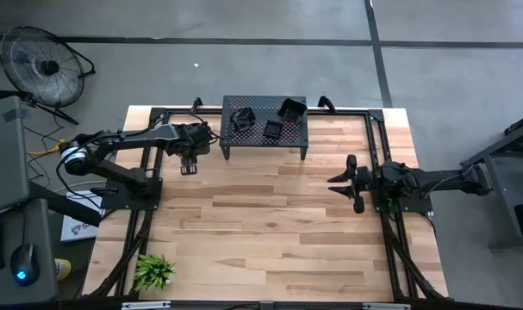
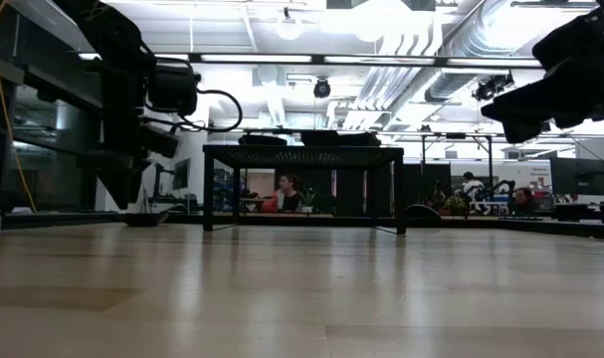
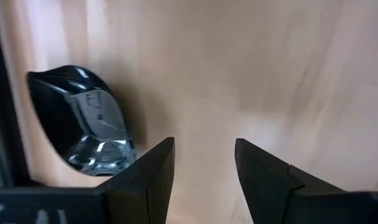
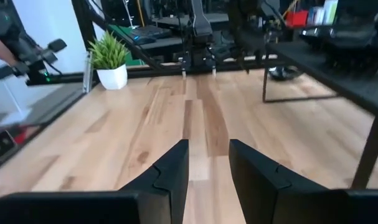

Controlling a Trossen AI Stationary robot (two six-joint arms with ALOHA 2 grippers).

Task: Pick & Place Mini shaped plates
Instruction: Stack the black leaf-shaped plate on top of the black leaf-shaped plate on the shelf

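Mini plate [image 3: 80,121] beside left claw [image 3: 204,165]

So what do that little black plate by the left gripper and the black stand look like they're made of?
The plate looks like glazed ceramic or glossy plastic: bright reflections on its black surface. The stand looks like matte black perforated metal, with light showing through its top. The left gripper is open beside the plate.

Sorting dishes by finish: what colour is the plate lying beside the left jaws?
Glossy black, with bright reflections; the plate shows best in the left wrist view.
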